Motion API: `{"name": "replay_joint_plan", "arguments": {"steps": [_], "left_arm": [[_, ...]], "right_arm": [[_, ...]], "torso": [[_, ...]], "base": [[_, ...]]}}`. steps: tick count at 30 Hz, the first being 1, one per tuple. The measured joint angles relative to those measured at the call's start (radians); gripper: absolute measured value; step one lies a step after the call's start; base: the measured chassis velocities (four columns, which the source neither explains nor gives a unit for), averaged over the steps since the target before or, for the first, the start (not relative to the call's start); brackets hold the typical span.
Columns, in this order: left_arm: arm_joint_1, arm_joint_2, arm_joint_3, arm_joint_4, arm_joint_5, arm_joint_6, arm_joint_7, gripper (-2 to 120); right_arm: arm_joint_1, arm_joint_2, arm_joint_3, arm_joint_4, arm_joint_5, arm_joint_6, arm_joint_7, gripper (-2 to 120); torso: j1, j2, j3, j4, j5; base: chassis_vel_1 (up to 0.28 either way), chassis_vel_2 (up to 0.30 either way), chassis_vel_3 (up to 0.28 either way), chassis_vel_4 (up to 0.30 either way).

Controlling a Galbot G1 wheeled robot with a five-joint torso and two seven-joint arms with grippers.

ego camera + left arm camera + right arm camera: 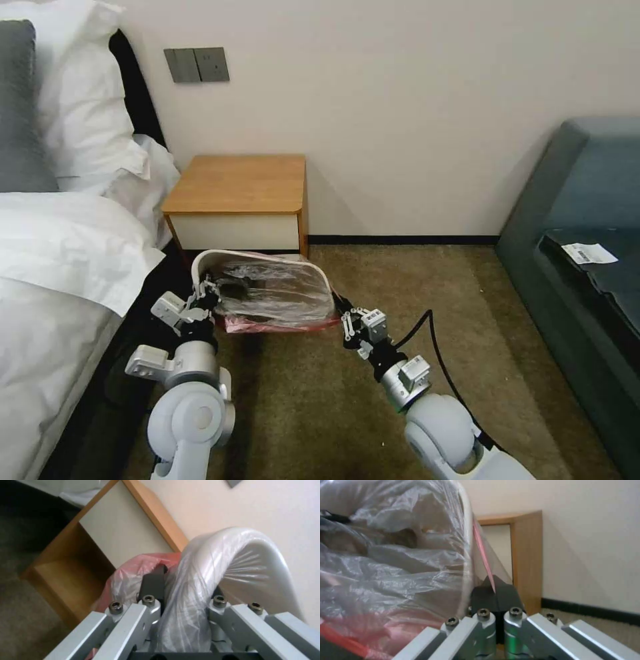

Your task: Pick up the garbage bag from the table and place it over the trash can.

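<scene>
Brown carpet (373, 293) is seen in front of the table (240, 183), with the trash can (200, 263) tilted just before the table's white drawer front and the garbage bag (280, 293) stretched over its mouth, red band lowest. The bin's bag-covered rim is straddled by the left gripper (208, 288), fingers (153, 585) part-spread on either side of it. The right gripper (341, 308) is closed tight, with the bag's red edge pinched at the bin's far side from the bed (60, 267).

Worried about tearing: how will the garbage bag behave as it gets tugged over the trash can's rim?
The garbage bag is probably floppy and light: its film wrinkles and sags inside the trash can. It may tear if pulled hard, since the red edge runs taut to the right gripper.
</scene>
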Motion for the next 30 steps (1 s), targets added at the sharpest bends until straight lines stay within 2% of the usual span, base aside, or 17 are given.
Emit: {"name": "replay_joint_plan", "arguments": {"steps": [2, 5, 11, 13, 16, 21, 30], "left_arm": [[0.004, -0.004, 0.012, -0.011, -0.027, -0.006, -0.003, 14], [0.011, -0.013, 0.023, -0.024, -0.059, -0.013, -0.008, 14], [0.021, -0.018, 0.033, -0.04, -0.134, -0.016, -0.008, 14], [0.027, -0.019, 0.037, -0.051, -0.174, -0.016, -0.008, 14], [0.052, -0.019, 0.053, -0.068, -0.205, -0.024, -0.006, 15], [0.092, -0.019, 0.078, -0.072, -0.21, -0.039, 0.008, 15], [0.139, -0.016, 0.124, -0.091, -0.239, -0.074, 0.05, 17]], "right_arm": [[0.002, 0.004, -0.024, 0.012, 0.096, -0.012, 0.022, 0], [0.008, 0.005, -0.043, 0.01, 0.149, -0.021, 0.051, 0], [0.02, 0.014, -0.043, -0.028, 0.108, -0.015, 0.061, 0], [0.041, 0.027, -0.026, -0.065, 0.043, 0.012, 0.061, 3], [0.059, 0.041, -0.012, -0.108, 0.017, 0.031, 0.057, 4], [0.071, 0.059, 0.001, -0.144, 0.014, 0.043, 0.057, 0], [0.094, 0.084, 0.009, -0.187, 0.019, 0.061, 0.055, 0]], "torso": [[0.0, 0.0, 0.0, 0.0, 0.0], [0.0, 0.0, 0.0, 0.0002, 0.0], [0.0, 0.0, 0.0, 0.0001, -0.0001], [0.0, 0.0, 0.0, 0.0001, 0.0001], [0.0, 0.0, 0.0, 0.0001, 0.0001], [0.0, 0.0, 0.0, 0.0001, 0.0], [0.0, 0.0, 0.0, 0.0001, 0.0001]], "base": [[0.0, 0.0, 0.0, 0.0], [0.0, 0.0, 0.0, 0.0], [0.0, 0.0, 0.0, 0.0], [0.0, 0.0, 0.0, 0.0], [0.0, 0.0, 0.0, 0.0], [0.0, 0.0, 0.0, 0.0], [0.0, 0.0, 0.0, 0.0]]}}
